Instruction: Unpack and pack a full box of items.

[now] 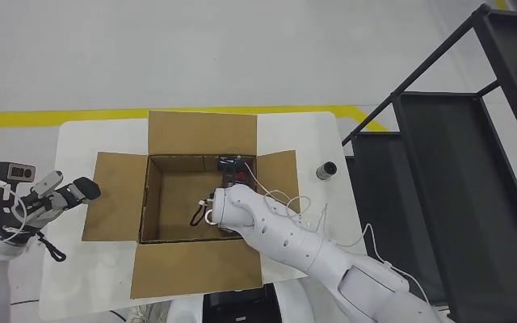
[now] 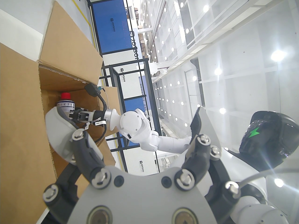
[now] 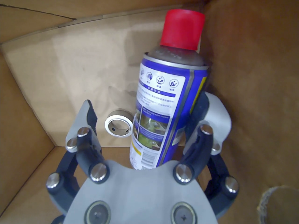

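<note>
Plainly, the right gripper (image 3: 151, 108) is down inside the cardboard box (image 1: 202, 129) with its jaws spread wide. The spray can (image 3: 168, 94) sits between them, and nothing is pinched yet. The can is off-centre in the gap: it looks to be against the finger on the box-wall side, with open air between it and the other finger. Seen from above, the can lies along the box's right side, about 3 o'clock from the middle of the box floor, close to the cardboard wall. A small metal ring (image 3: 119, 125) shows just beside the can's lower body.

My guess is the can is stiff sheet metal that will take a firm squeeze, though its round, glossy printed skin could slide or twist in the pads. It probably has some heft if full. The place to hold looks like the straight body at the label, near mid-height. The red cap (image 3: 182, 29) is likely plastic and might pull off. The wall leaves little room on that side.

Further out, the left gripper (image 1: 73, 192) hangs at 9 o'clock past the box's left flap, jaws apart and empty. A small dark cylinder (image 1: 326, 170) sits on the white table (image 1: 81, 137) at 3 o'clock, near the right flap.
</note>
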